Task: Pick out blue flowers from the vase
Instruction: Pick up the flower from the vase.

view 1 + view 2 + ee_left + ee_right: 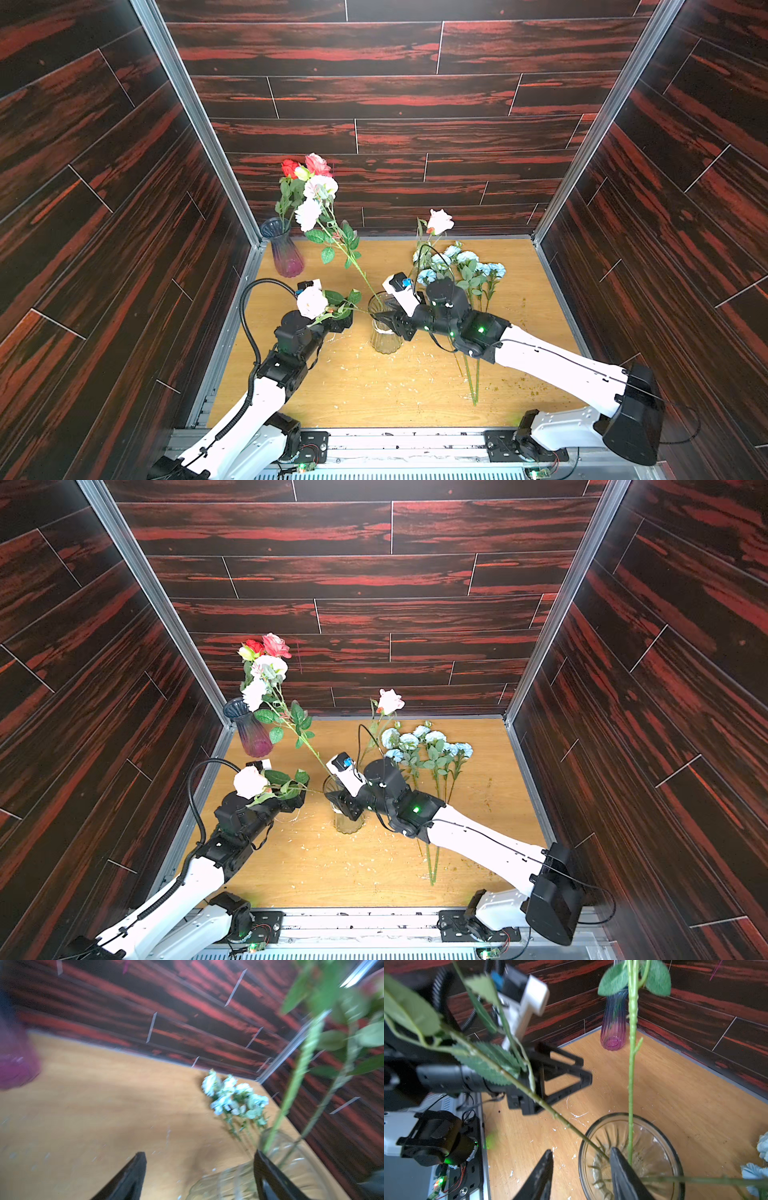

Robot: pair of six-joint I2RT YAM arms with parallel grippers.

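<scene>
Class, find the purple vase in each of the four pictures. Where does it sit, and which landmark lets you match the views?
Top view: purple vase in the far left corner of the table.
Top view: same far left corner.
Left wrist: a purple blur cut by the frame edge, on the table.
Right wrist: purple vase by the wall, beyond the clear glass vase.
Shared landmark: the clear glass vase, mid-table.

Dark red-streaked wood-plank walls (395, 95), aluminium corner posts (200, 124), light wooden floor (374, 395).
</scene>
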